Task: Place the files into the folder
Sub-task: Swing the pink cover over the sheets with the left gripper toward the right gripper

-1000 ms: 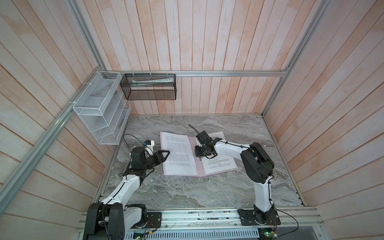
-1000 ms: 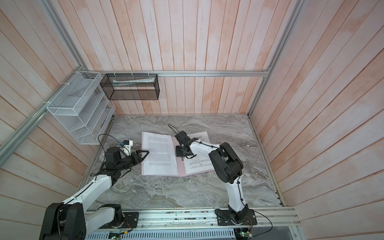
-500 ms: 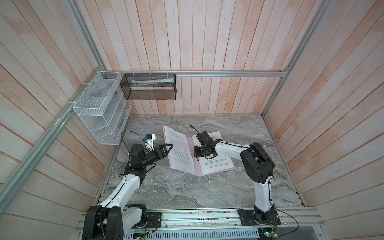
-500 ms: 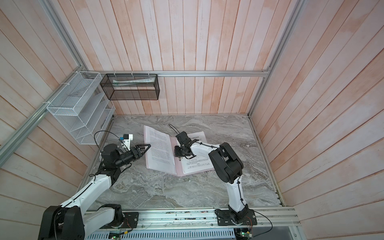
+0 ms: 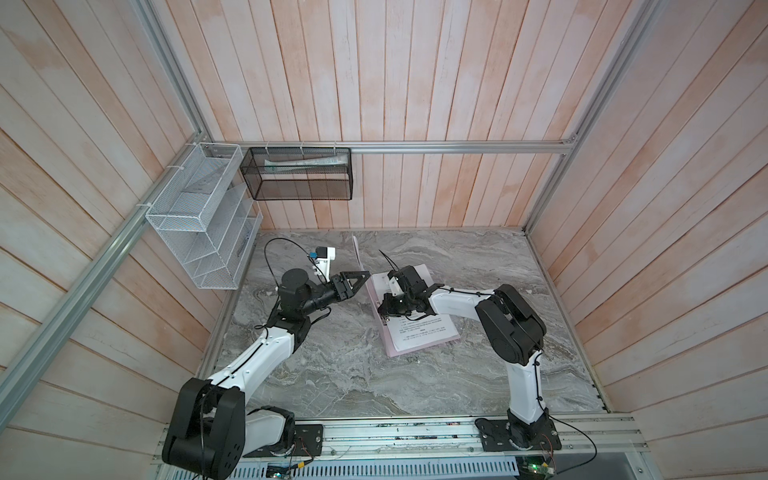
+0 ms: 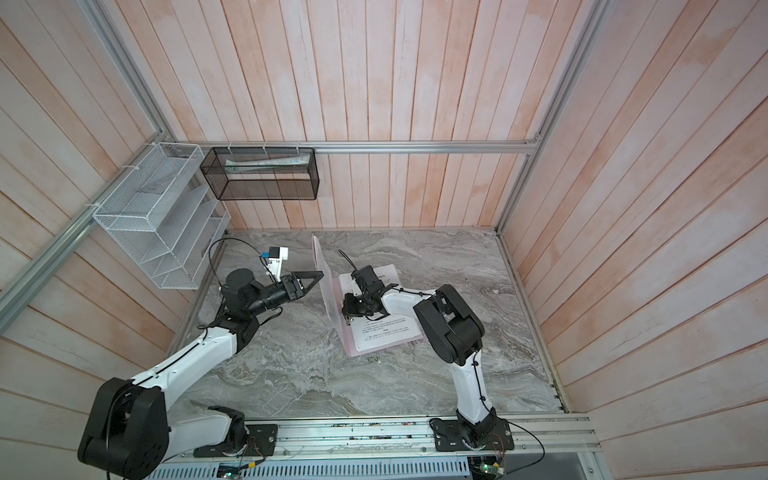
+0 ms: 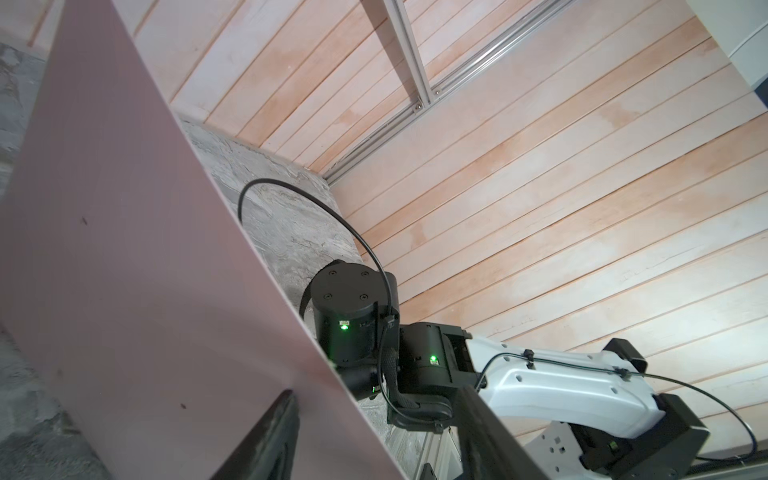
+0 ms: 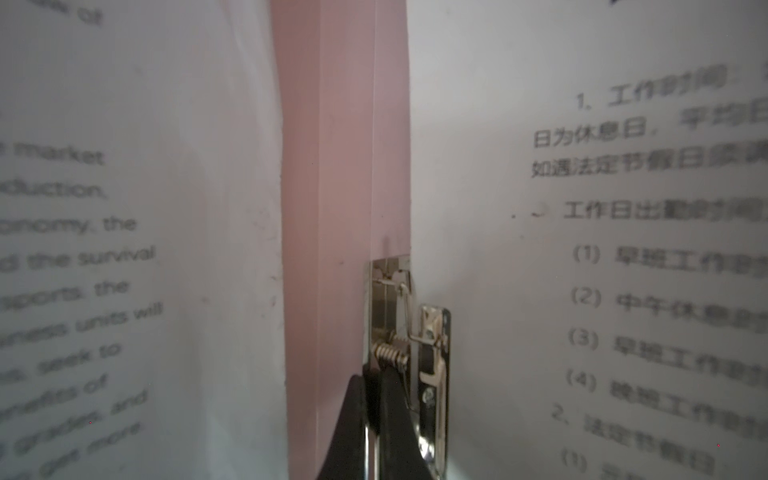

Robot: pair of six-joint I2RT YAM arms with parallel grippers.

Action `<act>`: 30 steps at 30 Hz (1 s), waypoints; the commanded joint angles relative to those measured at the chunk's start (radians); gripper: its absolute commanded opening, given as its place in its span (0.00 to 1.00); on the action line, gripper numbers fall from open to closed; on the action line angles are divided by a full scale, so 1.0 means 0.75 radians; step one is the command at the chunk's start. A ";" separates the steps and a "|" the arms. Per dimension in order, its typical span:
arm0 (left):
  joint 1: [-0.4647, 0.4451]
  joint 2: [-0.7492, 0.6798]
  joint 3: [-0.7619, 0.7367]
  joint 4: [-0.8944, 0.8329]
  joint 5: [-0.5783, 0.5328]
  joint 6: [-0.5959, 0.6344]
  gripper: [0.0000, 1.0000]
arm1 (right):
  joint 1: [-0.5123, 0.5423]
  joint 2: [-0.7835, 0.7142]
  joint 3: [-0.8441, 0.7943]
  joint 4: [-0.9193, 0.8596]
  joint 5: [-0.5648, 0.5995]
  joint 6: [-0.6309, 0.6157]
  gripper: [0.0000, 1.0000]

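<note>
The pale pink folder (image 5: 387,341) lies open on the marble top, its left cover (image 6: 325,286) raised almost upright. White printed files (image 5: 419,332) lie on its flat right half. In the right wrist view one sheet (image 8: 124,208) leans on the raised cover, another sheet (image 8: 582,208) lies flat, and the pink spine (image 8: 332,166) runs between them. My left gripper (image 5: 365,279) (image 6: 316,280) (image 7: 376,390) is open, and the cover's free edge (image 7: 145,270) passes between its fingers. My right gripper (image 5: 385,318) (image 6: 347,319) (image 8: 368,376) is shut, tips against the silver clip (image 8: 399,324) on the spine.
A white wire-mesh rack (image 5: 199,232) hangs on the left wall and a black mesh basket (image 5: 297,174) with rolled paper on the back wall. The right arm (image 7: 540,382) stretches over the folder's flat right half. Bare marble (image 5: 353,374) spreads in front of the folder.
My left gripper has risen and moved right, swinging the left cover with its sheet from flat on the table to nearly upright. The right gripper has stayed at the spine.
</note>
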 commanded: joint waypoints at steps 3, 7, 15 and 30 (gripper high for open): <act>-0.139 0.108 0.047 0.087 -0.075 0.000 0.62 | -0.029 0.055 -0.158 0.228 -0.301 0.206 0.00; -0.200 0.182 0.068 0.110 -0.113 0.017 0.62 | -0.041 0.024 -0.167 0.290 -0.326 0.255 0.03; -0.256 0.281 0.085 0.086 -0.158 0.064 0.62 | -0.083 -0.138 -0.327 0.516 -0.332 0.456 0.14; -0.328 0.401 0.118 0.096 -0.207 0.072 0.62 | -0.189 -0.265 -0.383 0.401 -0.302 0.393 0.34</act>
